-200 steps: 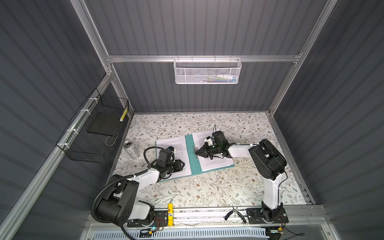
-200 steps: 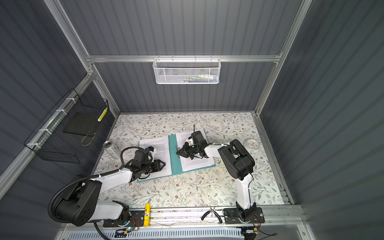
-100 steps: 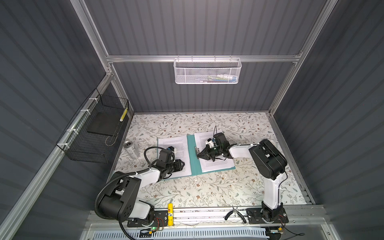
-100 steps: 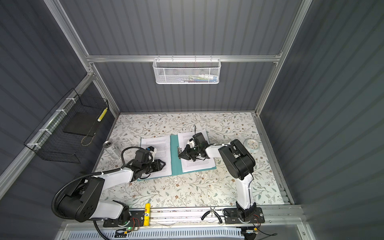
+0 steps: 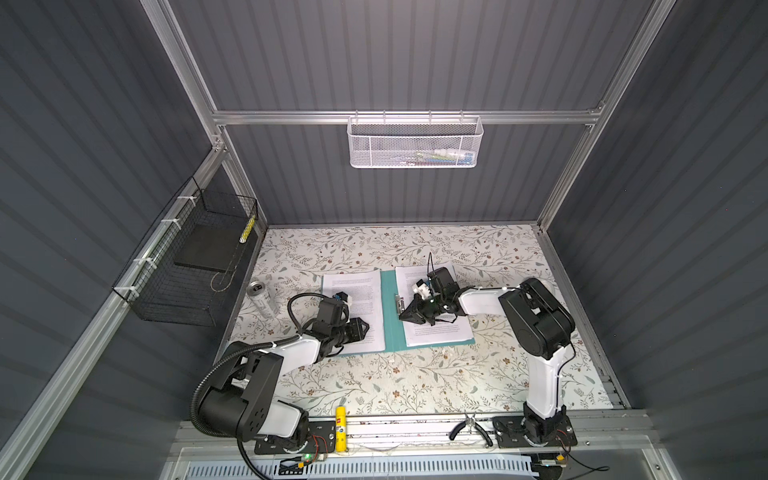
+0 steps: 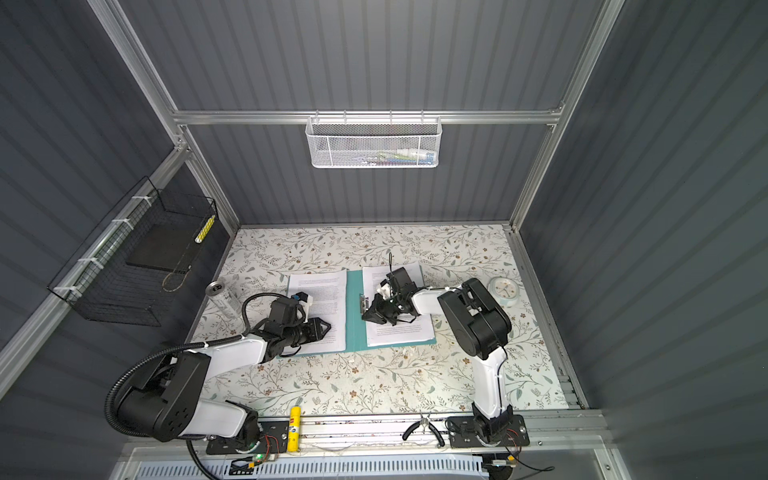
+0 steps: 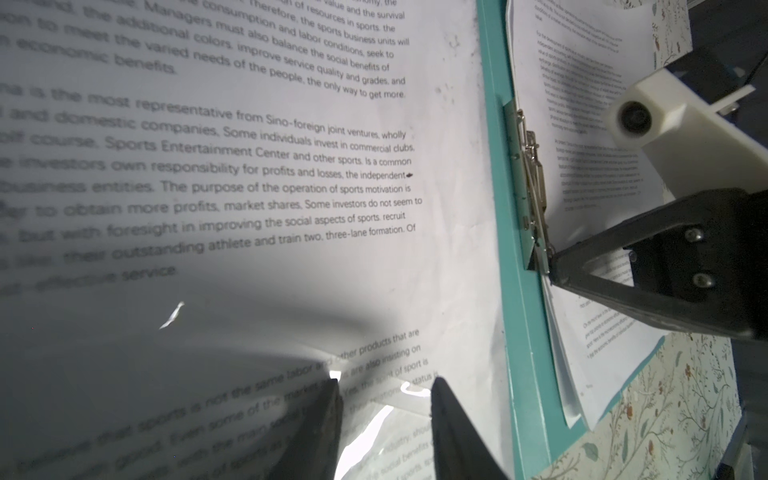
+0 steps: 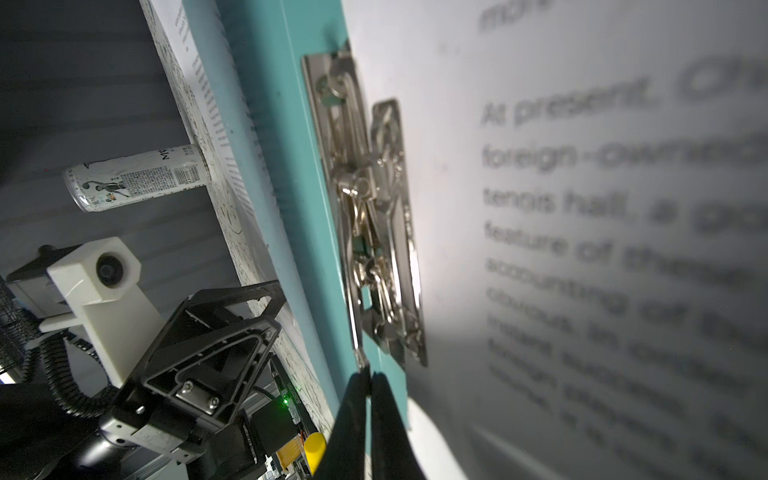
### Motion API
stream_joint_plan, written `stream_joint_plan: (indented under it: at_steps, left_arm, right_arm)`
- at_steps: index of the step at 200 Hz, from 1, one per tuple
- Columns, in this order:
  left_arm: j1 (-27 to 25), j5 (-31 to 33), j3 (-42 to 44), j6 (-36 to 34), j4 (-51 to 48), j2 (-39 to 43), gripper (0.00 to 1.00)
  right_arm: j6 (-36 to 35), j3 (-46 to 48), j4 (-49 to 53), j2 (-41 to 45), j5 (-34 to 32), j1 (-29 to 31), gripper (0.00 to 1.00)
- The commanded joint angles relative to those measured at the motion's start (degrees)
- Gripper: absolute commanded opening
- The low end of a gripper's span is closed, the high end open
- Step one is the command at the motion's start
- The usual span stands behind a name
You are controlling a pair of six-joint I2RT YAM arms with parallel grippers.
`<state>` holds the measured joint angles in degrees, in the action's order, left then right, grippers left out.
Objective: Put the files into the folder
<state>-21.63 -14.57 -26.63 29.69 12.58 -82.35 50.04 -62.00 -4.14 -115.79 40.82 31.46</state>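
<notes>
Clip step, I think: right gripper point(image 8: 369, 378), clenched, is touching the folder point(image 5: 388, 316) clip point(image 8: 374, 232) lever. Left gripper point(image 7: 385, 384), fingers parted, is pinning loose sheets point(image 5: 361, 291). Next: lifting clip, sliding sheets under.

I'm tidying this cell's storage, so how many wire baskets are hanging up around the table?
2. A white mesh basket hangs from the rail at the back; a black wire basket hangs at the left side, holding a black slab. No others are visible.
</notes>
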Motion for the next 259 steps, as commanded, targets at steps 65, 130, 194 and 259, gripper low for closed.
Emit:
stream_joint_plan:
  at_steps: [65,130,194,259]
  left_arm:
    - [1.0,0.6,-1.7,0.5,-5.2,-6.2,0.37]
    - [1.0,0.0,-2.3,0.0,-5.5,-7.2,0.36]
    - [1.0,-0.7,-2.6,-0.4,-5.8,-7.2,0.37]
    - [1.0,-0.2,-4.5,-1.1,-9.0,-4.3,0.49]
  right_arm:
    - [-6.2,-1.0,15.9,-4.5,-11.7,-1.5,0.07]
    - [-6.7,-6.2,18.5,-8.4,-11.6,1.2,0.05]
    - [7.8,-1.7,-5.0,-3.2,4.5,1.6,0.06]
    - [2.1,-3.0,3.7,0.5,3.3,-0.9,0.23]
